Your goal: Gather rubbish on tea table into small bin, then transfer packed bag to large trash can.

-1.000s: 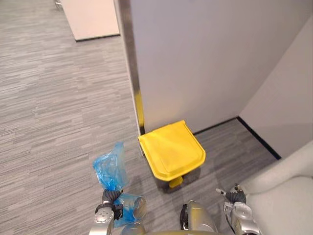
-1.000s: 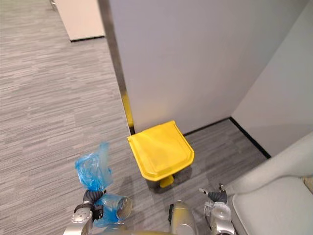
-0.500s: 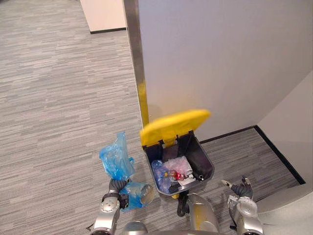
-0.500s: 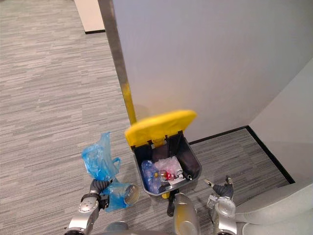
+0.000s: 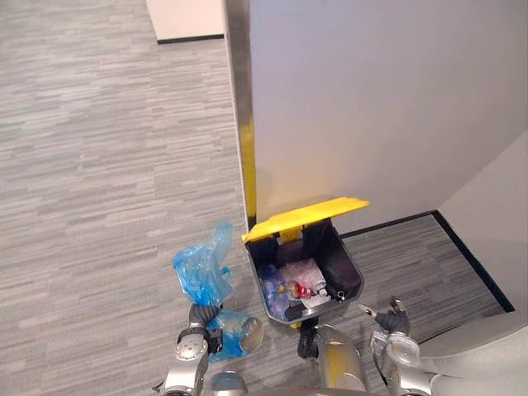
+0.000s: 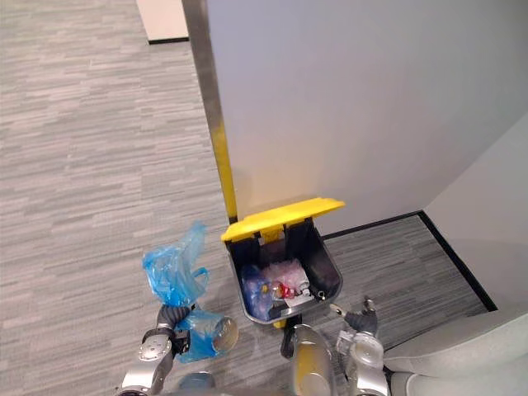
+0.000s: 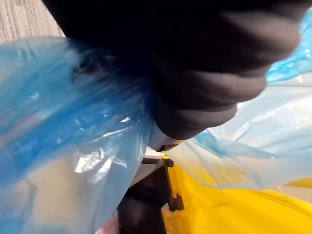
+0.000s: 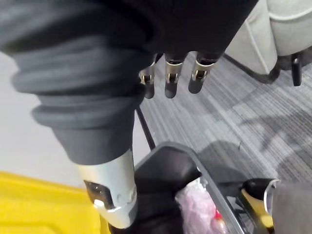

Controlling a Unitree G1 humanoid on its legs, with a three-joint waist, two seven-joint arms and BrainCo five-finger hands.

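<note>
Blue plastic is what we carry: the blue bag (image 5: 200,276) sits at about nine o'clock of the large trash can (image 5: 342,266), near it but not yet over the opening. Our left hand (image 5: 200,317) seems to be clenched round the bag's gathered neck. We hedge here, because in the left wrist view the film crowds round the dark cover and hides the fingers. Loose film stands up above the hand, and a fuller bulge hangs beside the wrist.

The yellow lid (image 5: 305,216) is raised at the can's twelve o'clock edge, close to the wall (image 5: 371,99). Mixed rubbish (image 5: 297,280) already lies inside. Our right hand (image 5: 386,318) hangs at about four o'clock of the can, empty, its fingers (image 8: 169,78) straight and relaxed.

To do this step well, we judge that we should:
- lift the bag clear of the near rim;
- swing it toward three o'clock until the heavy bulge is over the opening;
- let go only then, so that the film cannot snag on the rim or the lid.
</note>
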